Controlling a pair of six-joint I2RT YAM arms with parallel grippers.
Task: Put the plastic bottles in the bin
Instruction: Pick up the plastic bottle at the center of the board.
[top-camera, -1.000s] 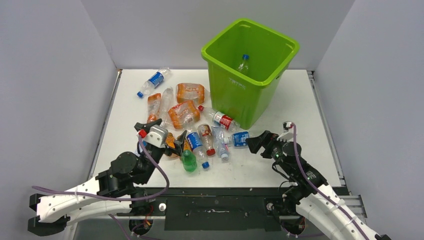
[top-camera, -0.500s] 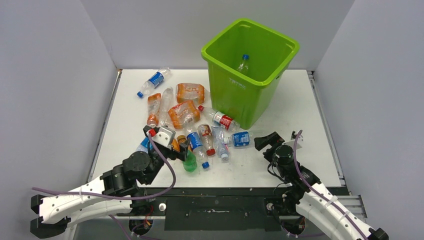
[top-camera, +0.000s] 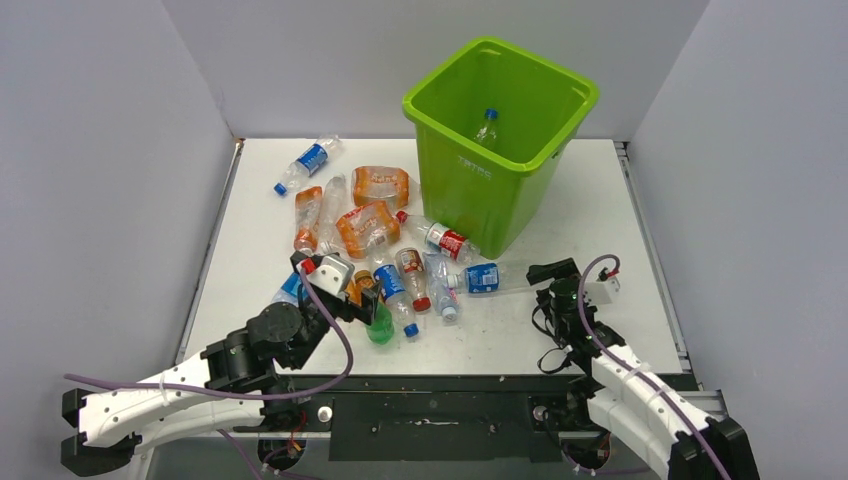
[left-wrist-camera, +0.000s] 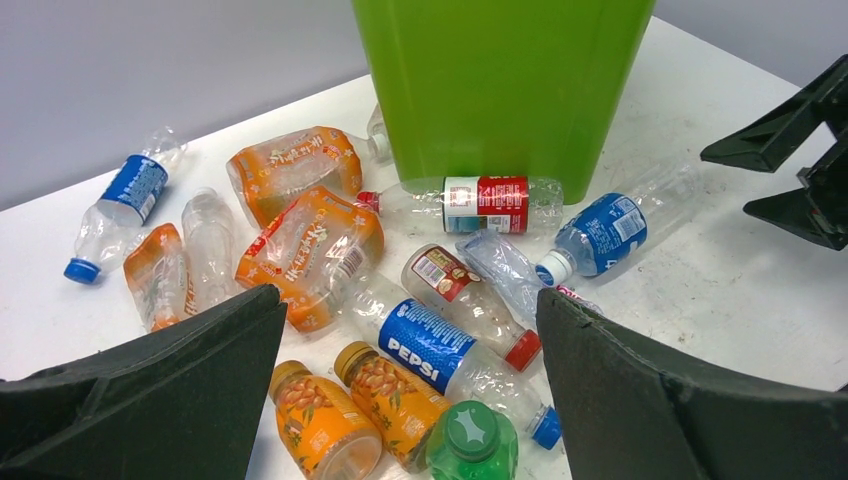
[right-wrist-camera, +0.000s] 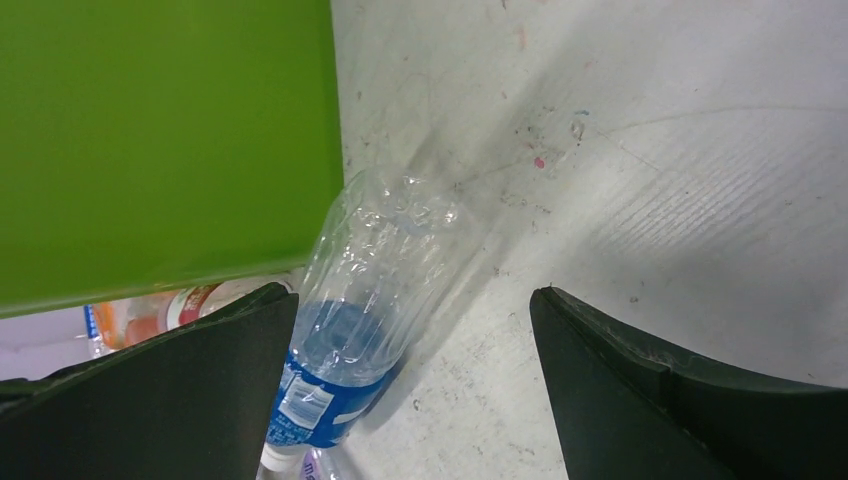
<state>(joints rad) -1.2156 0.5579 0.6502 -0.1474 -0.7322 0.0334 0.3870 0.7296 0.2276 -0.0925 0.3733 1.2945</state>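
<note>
I see the lime-green bin (top-camera: 470, 190) standing at the far middle of the white worktop (top-camera: 600, 200). It is a tall square tub of smooth, glossy plastic with a thick rolled rim and walls that taper downward. One clear bottle with a blue cap (top-camera: 487, 127) rests inside it.

The rest of the plastic bottles (top-camera: 375, 245) lie in a heap on the worktop, left of the bin and nearer to me. Some are crinkled or crushed. Through the left wrist view I pick out:

- two large orange-tinted bottles (left-wrist-camera: 310, 245) with dented sides
- a clear one with a red label (left-wrist-camera: 485, 203) lying right at the bin's foot
- a Pepsi bottle (left-wrist-camera: 430, 345) with a blue wrap
- two small amber bottles (left-wrist-camera: 320, 420) with brownish caps
- a little green bottle (left-wrist-camera: 470, 440) with a ribbed green cap, nearest the camera
- a lone blue-label bottle (left-wrist-camera: 120, 200) lying apart at the far left

My left pincer (left-wrist-camera: 408, 298) is spread wide over the near end of the heap, its matte black wedge-shaped fingers empty. My right pincer (right-wrist-camera: 412, 295) is spread too and holds nothing. A rippled clear bottle with a blue label (right-wrist-camera: 350, 330) lies on the scuffed, speckled worktop near the bin's wall, just beside the finger at the left of that view. I cannot tell whether it touches that finger.
</note>
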